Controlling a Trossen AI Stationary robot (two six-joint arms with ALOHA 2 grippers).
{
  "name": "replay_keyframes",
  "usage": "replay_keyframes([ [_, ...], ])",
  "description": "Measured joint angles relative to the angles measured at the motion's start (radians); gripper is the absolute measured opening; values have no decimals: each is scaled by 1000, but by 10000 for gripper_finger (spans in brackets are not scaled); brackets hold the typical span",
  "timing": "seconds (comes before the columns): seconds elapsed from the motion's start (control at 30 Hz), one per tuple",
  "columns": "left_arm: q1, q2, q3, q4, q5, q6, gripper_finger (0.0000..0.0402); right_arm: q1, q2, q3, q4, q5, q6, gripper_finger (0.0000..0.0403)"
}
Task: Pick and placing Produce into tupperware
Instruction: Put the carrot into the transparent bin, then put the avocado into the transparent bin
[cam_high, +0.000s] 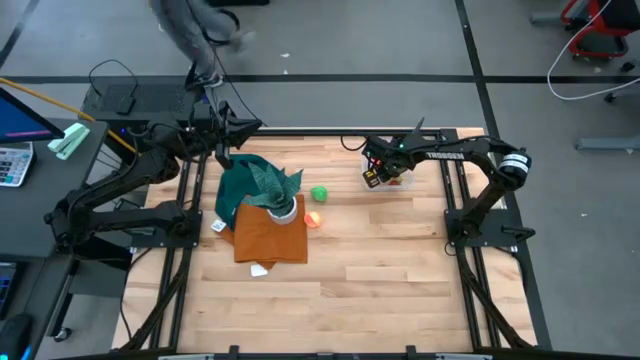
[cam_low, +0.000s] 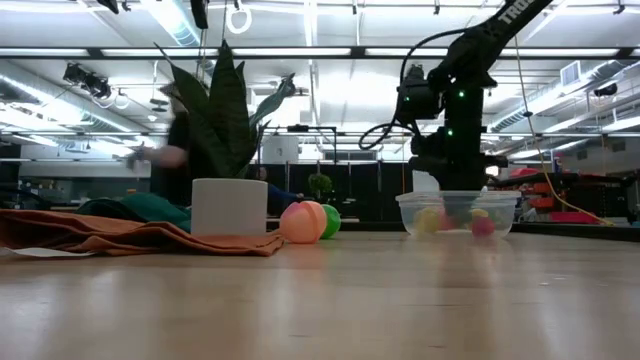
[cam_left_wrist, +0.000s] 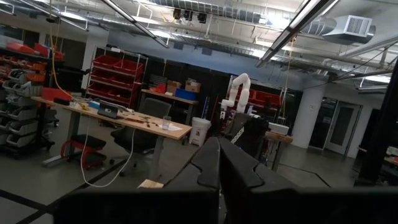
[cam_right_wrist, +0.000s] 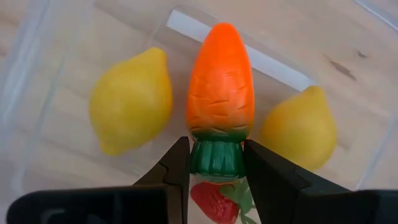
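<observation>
Pinching carrot (cam_right_wrist: 220, 87) by green stem, right gripper (cam_right_wrist: 216, 163) over tupperware (cam_right_wrist: 261, 62); hard, slick plastic, light. Left gripper (cam_left_wrist: 219, 169) idle, clenched.

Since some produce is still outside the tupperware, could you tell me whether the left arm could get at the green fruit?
Probably not easily: the potted plant stands between the left tool and the green fruit.

potted plant (cam_high: 272, 190), orange cloth (cam_high: 268, 236), teal cloth (cam_high: 234, 186)
</observation>
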Motion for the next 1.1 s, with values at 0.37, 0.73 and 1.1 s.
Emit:
replay_keyframes([
  [0.37,0,0,0,0,0,0,19,0,-4,0,18,-7,-9,120],
  [0.73,0,0,0,0,0,0,20,0,-8,0,14,-19,-20,170],
  [1.1,0,0,0,0,0,0,13,3,-205,0,28,-5,-184,173],
])
